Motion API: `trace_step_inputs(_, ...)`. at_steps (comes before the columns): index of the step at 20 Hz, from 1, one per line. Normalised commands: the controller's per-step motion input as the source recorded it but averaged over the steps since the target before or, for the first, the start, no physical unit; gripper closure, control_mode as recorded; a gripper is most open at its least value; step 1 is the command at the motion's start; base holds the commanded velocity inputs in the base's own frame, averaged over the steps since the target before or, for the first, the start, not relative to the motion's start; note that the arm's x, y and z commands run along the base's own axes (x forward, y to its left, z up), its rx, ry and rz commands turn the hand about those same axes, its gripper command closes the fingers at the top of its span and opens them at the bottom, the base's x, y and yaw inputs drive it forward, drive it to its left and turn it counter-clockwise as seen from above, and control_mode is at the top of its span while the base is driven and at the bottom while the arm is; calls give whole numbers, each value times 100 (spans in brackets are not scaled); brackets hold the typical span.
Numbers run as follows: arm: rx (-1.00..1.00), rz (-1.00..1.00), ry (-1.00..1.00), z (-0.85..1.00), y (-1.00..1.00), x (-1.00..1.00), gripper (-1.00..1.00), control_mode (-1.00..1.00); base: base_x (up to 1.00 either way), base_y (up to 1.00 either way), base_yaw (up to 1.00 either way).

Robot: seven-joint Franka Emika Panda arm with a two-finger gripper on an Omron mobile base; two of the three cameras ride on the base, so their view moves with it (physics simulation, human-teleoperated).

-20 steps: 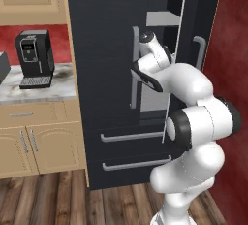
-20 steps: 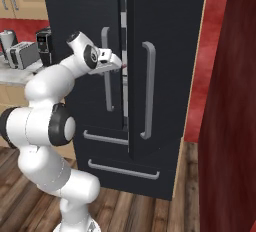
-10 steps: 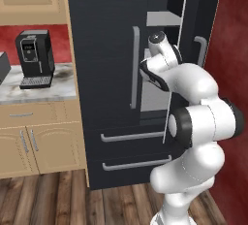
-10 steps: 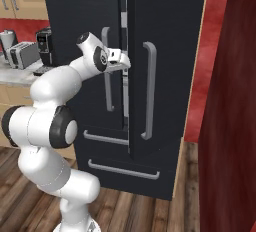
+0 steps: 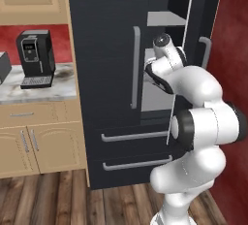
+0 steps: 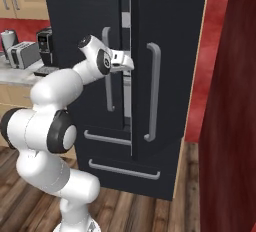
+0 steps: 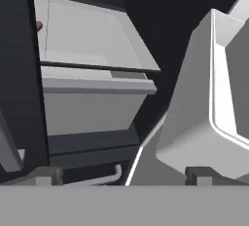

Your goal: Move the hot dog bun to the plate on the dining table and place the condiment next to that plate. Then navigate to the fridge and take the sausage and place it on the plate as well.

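Observation:
The black fridge [image 5: 106, 49] [image 6: 170, 36] stands right in front of me with its right door ajar. My gripper [image 6: 129, 66] [image 7: 124, 176] is open at the gap between the two doors, empty, pointing inward. Through the hand view I see pale grey shelves [image 7: 92, 40] and a white door bin [image 7: 209, 122] on the right. A small reddish-brown end [image 7: 39, 25], perhaps the sausage, peeks past the left door's edge on the upper shelf. The hot dog bun, the plate, the dining table and the condiment are out of view.
A wall counter [image 5: 43, 88] with a black coffee machine [image 5: 34, 56] is to the fridge's left, and a toaster [image 6: 22, 53] sits there too. Long silvery handles [image 6: 152, 91] flank the gap. A dark red panel [image 6: 230, 126] rises close on the right.
My hand has shifted right from the left door's front to the gap between the doors and turned toward the inside. The jaws stay open.

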Motion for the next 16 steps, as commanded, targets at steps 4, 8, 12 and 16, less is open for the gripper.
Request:
trace_step_inputs(4,7,0,0,0,-96,0,-100,-100,0,0,0)
trace_step_inputs(8,6,0,0,0,-100,0,-100,-100,0,0,0)
trace_step_inputs(12,5,0,-3,0,-100,-7,-100,-100,0,0,0)
trace_step_inputs(16,4,0,-8,-4,-100,-12,-100,-100,0,0,0)
